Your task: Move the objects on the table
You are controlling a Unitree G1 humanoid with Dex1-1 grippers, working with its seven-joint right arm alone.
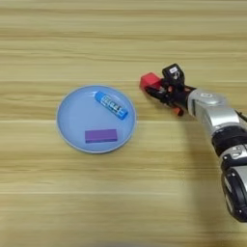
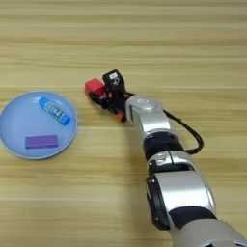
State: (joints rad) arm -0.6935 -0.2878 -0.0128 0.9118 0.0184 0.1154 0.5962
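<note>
Red cube [image 1: 150, 80] sits at the tip of the right tool [image 1: 155, 90], right of the worktop's [image 1: 120, 193] centre and toward its far edge. The black fingers lie against the cube's near side; whether they pinch it or merely touch it cannot be told. An orange part shows under the tool, possibly the pliers' handle, not resolvable.

Cube: small, hard-edged, matte, judged light and rigid. Flat opposite faces suit a two-finger pinch across the middle; a corner hold would likely let it twist out.

Light-blue plate [image 1: 65, 128] lies left of centre, well apart from the cube. Round, shallow raised rim, smooth glossy surface. Things set in it may slide.

Blue tube [image 1: 111, 105] with white label lies diagonally in the plate's far right part. Cylindrical, prone to roll; best gripped across its barrel.

Purple block [image 1: 101, 136] lies flat in the plate's near part, apart from the tube. Thin, stiff slab; low profile leaves only the long edges to hold.
</note>
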